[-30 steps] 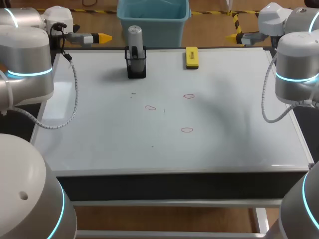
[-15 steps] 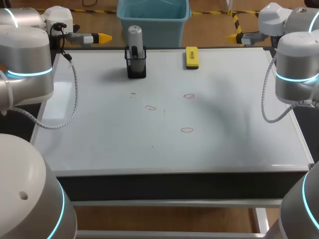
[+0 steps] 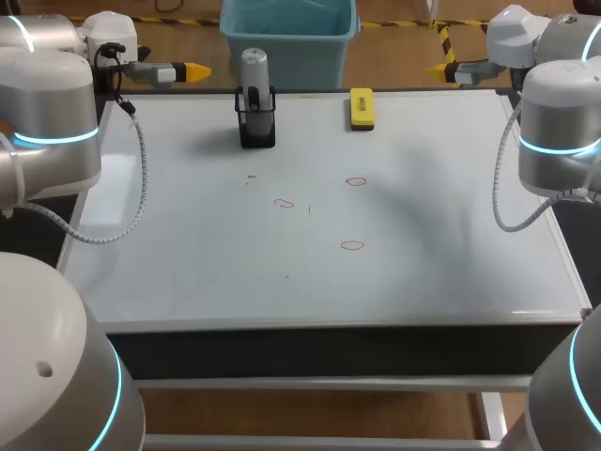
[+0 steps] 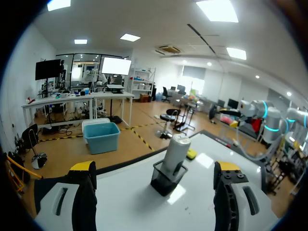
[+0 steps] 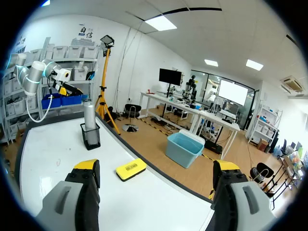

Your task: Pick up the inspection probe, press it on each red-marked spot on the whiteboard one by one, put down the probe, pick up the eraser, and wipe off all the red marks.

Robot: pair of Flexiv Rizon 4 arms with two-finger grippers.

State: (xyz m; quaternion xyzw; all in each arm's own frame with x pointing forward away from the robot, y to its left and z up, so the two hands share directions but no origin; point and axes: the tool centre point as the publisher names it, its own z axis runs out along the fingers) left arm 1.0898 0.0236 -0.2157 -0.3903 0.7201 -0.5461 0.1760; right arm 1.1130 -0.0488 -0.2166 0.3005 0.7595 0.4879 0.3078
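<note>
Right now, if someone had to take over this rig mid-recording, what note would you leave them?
Left gripper: open, empty, off the whiteboard's far left corner.
Right gripper: open, empty, off the far right corner.
Probe: upright in its black holder at the far edge of the board.
Eraser: flat on the board, to the right of the holder.
Red marks: three mid-board, one, another, the nearest.
Done: nothing yet.
Left: take the probe, press each mark, put it down, take the eraser, wipe all three.

Yellow eraser [image 3: 362,108], grey probe [image 3: 254,68], red marks [image 3: 351,245].
</note>
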